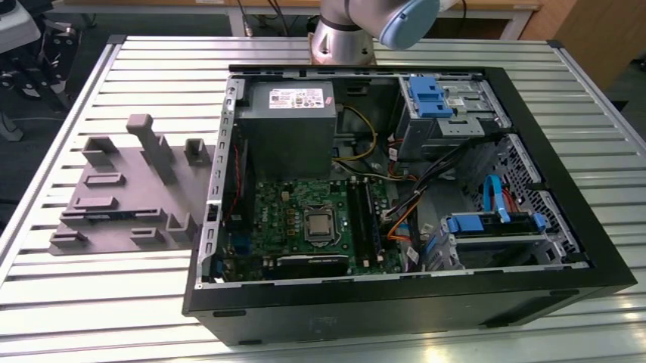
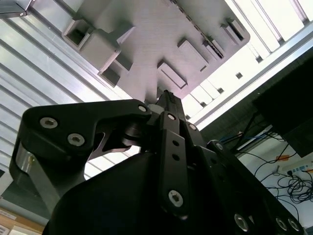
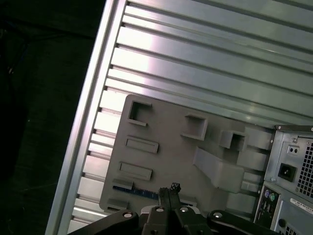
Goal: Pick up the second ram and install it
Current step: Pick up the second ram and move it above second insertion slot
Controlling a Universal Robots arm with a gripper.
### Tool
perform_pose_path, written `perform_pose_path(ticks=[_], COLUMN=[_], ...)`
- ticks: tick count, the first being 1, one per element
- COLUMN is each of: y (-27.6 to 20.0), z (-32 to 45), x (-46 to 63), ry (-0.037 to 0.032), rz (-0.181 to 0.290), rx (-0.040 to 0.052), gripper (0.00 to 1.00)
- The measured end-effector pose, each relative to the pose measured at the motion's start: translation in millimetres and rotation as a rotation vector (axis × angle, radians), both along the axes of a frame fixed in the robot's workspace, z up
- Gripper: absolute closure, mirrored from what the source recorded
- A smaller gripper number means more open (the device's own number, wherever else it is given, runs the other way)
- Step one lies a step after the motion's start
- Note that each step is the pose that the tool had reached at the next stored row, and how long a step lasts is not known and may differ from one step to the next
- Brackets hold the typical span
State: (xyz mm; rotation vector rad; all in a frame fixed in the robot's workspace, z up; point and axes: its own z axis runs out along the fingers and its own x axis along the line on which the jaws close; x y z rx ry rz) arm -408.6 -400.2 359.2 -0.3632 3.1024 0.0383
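The second ram (image 3: 135,192) is a thin dark-blue stick standing on edge in a slot of the grey fixture plate (image 3: 166,147), near the plate's edge. In the exterior view the second ram (image 1: 99,215) lies on the plate (image 1: 121,189) at the exterior view's left, beside the open computer case (image 1: 404,197). My gripper (image 3: 169,188) hangs well above the plate with its fingertips pressed together and nothing between them. In the first wrist view its tips appear just beside the ram's end. In the second wrist view the gripper (image 2: 167,96) points down at the plate (image 2: 146,54).
The case lies open on a slotted aluminium table (image 1: 151,76). Inside are the green motherboard (image 1: 293,219) with black memory slots (image 1: 359,219), a grey power supply (image 1: 287,113), blue drive brackets (image 1: 429,94) and loose cables (image 1: 404,212). The arm's base (image 1: 341,38) stands behind the case.
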Motion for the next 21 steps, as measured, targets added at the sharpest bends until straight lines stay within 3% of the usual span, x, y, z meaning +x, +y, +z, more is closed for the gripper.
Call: perform_pose_path(ticks=[9,21], y=[-0.1,-0.5], z=[0.0,0.0], x=[0.0,-1.1], ry=[0.0000,0.0000], rz=[0.008,0.116], rx=[0.0000,0.0000], gripper=[0.89,0.89])
